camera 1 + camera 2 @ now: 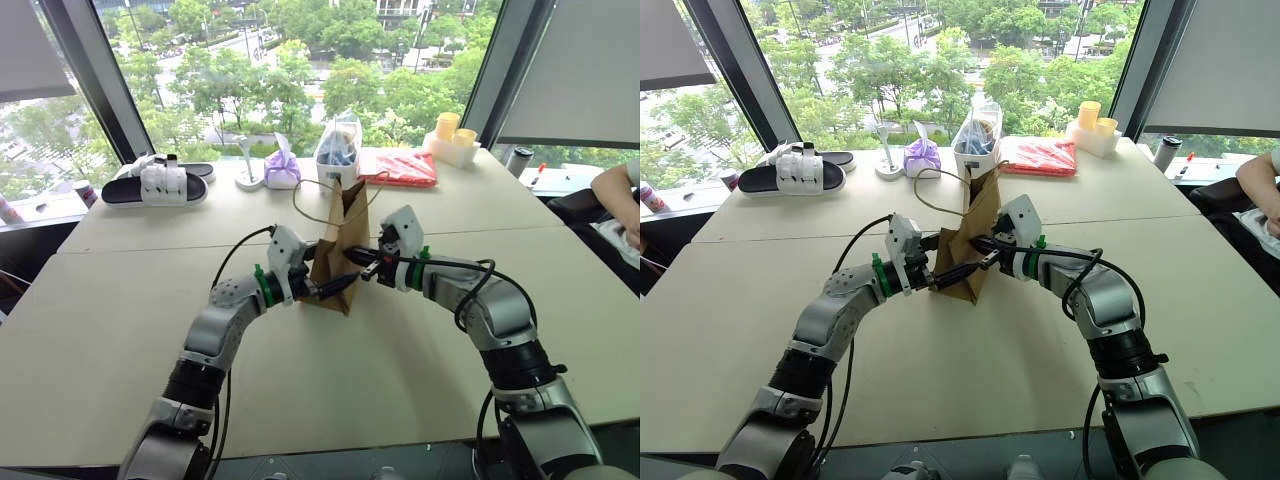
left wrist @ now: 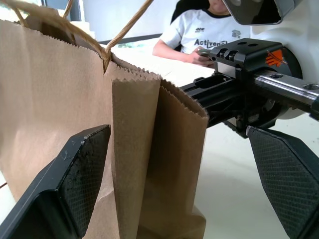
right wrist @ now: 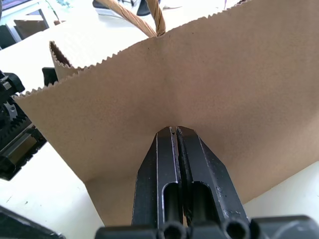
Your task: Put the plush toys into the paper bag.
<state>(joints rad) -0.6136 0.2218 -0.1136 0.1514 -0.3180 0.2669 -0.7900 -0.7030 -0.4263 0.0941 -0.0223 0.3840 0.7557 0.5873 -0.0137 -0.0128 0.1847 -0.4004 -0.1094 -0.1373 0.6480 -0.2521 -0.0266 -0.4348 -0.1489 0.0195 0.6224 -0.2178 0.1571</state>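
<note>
The right hand has its fingers pressed together with their tips against the brown wall of the paper bag; whether any paper is actually nipped between them cannot be told. The left hand stands with its fingers wide apart, one pad on each side of the bag's folded left edge, touching nothing firmly. The bag stands upright but pinched flat in the middle of the surface, between the two hands, its loop handles rising above. The plush toys are not to be made out.

Risks, as I judge them: the bag's mouth is nearly shut, so a toy would catch on the rim. If the right hand pulls on a thin fold, the paper may tear or slip free. A push from either side could tip the light bag over
</note>
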